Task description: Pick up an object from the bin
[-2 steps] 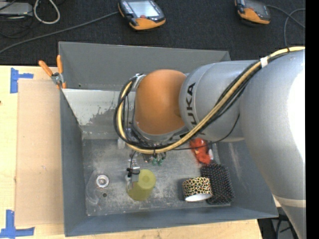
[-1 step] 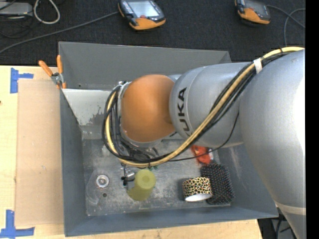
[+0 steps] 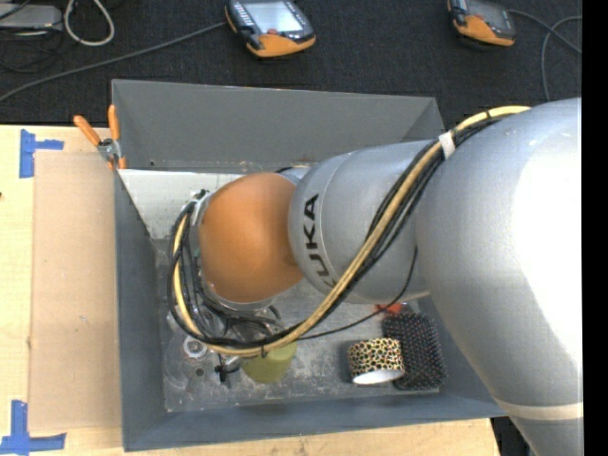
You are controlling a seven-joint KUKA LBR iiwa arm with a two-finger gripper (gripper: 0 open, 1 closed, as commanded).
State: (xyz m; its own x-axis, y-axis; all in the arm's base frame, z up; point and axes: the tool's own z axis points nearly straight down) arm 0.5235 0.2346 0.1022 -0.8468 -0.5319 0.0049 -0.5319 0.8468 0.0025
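1. Left side. The left wall of the bin (image 3: 136, 283) and the floor next to it carry nothing of note. A small pale item lies on the floor near the left of the wrist; its kind cannot be determined.

2. Centre left. The orange cover (image 3: 242, 240) on the wrist sits low inside the bin, with black and yellow cables (image 3: 182, 283) looped round its left and near sides. The gripper (image 3: 228, 357) projects below the cover toward the near wall, close to the floor. The cover and cables hide most of it. Whether the gripper is apart or together cannot be told, and nothing is seen clamped in it.

3. Centre. A yellow-green object (image 3: 268, 362), rounded and partly hidden by the cables, lies on the floor just right of the gripper, near the near wall. It is the closest item to the gripper. Contact between the two cannot be confirmed.

4. Right. A leopard-print roll (image 3: 376, 359) lies near the near wall, well apart from the gripper. A black brush (image 3: 420, 350) lies just beside it on the right. The arm (image 3: 380, 226) spans the bin above both.

5. Step in hand (judgement). The wrist is at grasp height, so this is the approach or grasp step. No lift is evident.

6. Next move (judgement). Centre the gripper over the yellow-green object, close on it, then raise straight up. Keep the cables clear of the item and the near wall.
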